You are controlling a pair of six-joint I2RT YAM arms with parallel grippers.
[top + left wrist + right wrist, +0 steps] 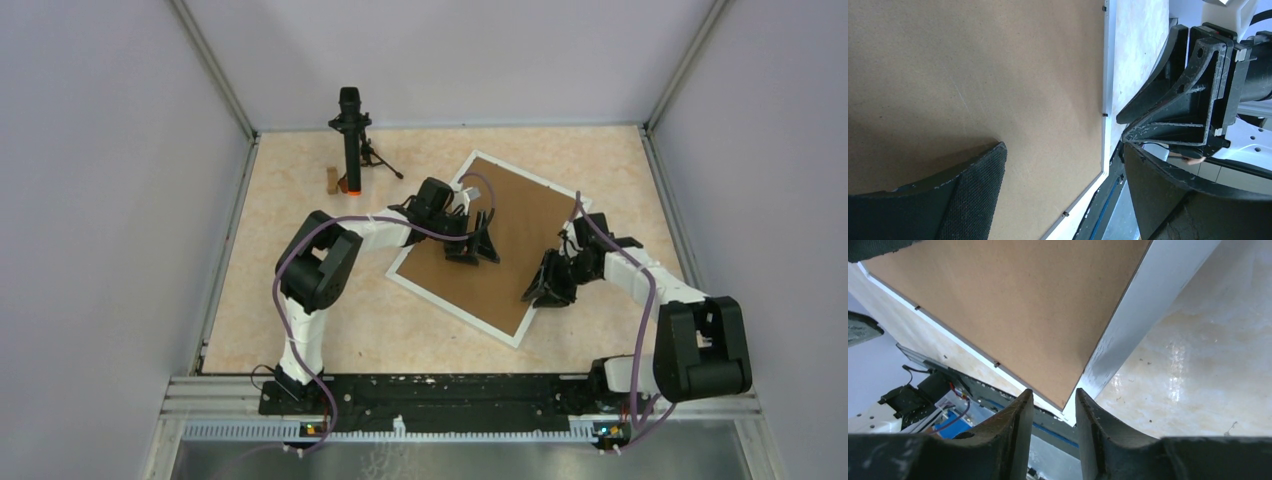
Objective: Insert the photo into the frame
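Observation:
The white frame lies flat and turned at an angle on the table, filled by a plain brown cardboard sheet. The photo is hidden. My left gripper hovers open over the sheet's left part; in the left wrist view its fingers spread wide above the brown sheet, next to the frame's rail. My right gripper sits at the frame's near right side. In the right wrist view, the right gripper has its jaws apart, the frame's corner shows between the tips, and nothing is clamped.
A black device on a small tripod stands at the back left with a small wooden block beside it. Grey walls enclose the table on three sides. The black base rail runs along the near edge.

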